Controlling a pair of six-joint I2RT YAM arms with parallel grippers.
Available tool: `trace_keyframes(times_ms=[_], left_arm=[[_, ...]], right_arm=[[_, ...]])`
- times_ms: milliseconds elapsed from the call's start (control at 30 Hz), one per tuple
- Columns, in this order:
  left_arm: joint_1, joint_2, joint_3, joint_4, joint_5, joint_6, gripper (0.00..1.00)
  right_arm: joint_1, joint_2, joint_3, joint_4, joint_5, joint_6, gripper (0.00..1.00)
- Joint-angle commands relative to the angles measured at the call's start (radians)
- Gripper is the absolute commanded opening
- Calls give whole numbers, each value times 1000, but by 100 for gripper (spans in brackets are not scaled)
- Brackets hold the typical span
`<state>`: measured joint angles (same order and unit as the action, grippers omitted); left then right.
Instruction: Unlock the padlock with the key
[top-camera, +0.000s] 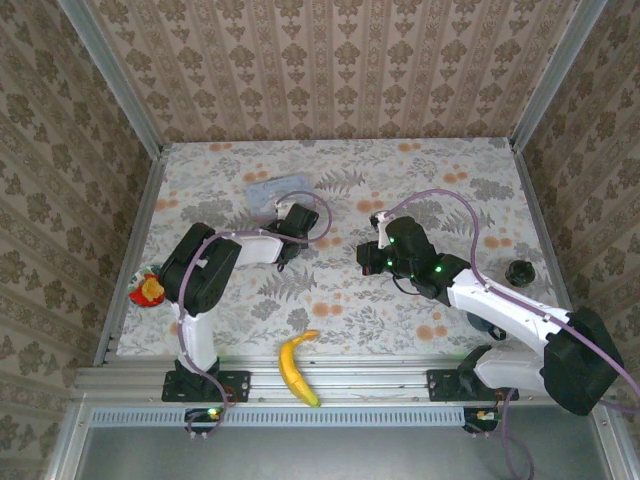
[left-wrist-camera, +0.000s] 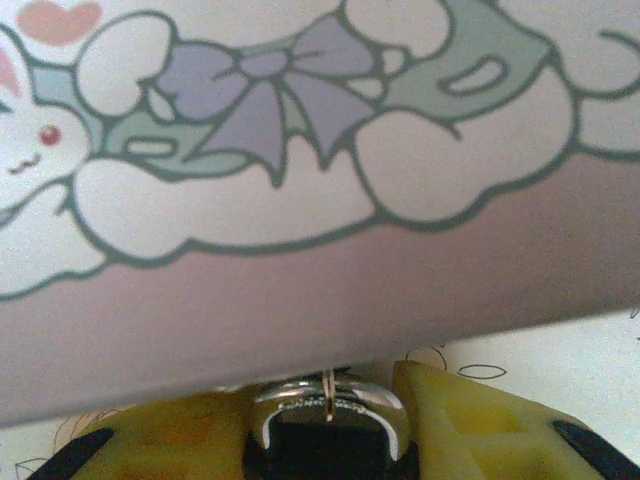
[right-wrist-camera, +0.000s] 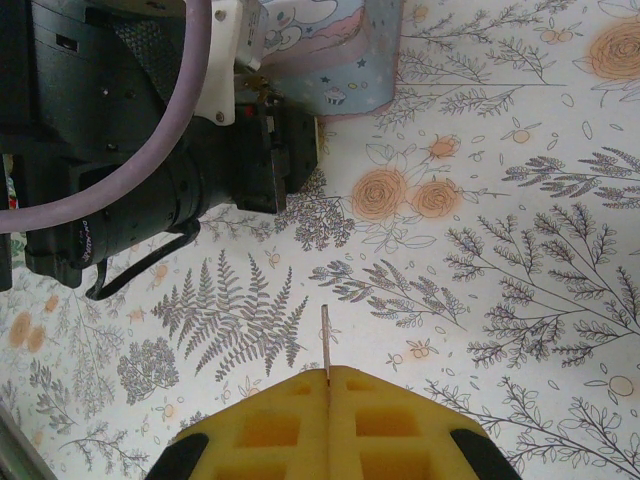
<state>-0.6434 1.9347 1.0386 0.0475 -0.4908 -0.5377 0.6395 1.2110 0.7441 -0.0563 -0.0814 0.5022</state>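
Note:
In the left wrist view the padlock (left-wrist-camera: 300, 402), a dark body under a shiny metal shackle, sits between the yellow fingers of my left gripper (left-wrist-camera: 330, 425). The fingers are closing on both of its sides. It lies right in front of the pale blue tin (left-wrist-camera: 300, 200) with rabbit and bow drawings. From above, the left gripper (top-camera: 291, 224) is beside that tin (top-camera: 270, 188). My right gripper (right-wrist-camera: 328, 372) is shut on the key (right-wrist-camera: 325, 338), whose thin silvery blade sticks out past the fingertips above the floral cloth. It hovers right of centre (top-camera: 372, 256), apart from the left gripper.
A banana (top-camera: 296, 368) lies at the near edge between the arm bases. A red and yellow object (top-camera: 148, 290) sits at the left edge, and a small black round object (top-camera: 520, 272) at the right. The left arm's dark wrist (right-wrist-camera: 150, 170) is seen from the right wrist.

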Motion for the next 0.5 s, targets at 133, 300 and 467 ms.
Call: trace_keyframes(times_ms=[133,300,467], left_arm=[[5,26,30,6,1,22,25],[5,-8,23,-17,65,-3,14],[-2,-69,-11,-45,178,-101,13]], right_arm=[[3,-2,-15,18,22,11,0],[4,5,-30,33,23,17,0],[4,8,-78,78,28,36,0]])
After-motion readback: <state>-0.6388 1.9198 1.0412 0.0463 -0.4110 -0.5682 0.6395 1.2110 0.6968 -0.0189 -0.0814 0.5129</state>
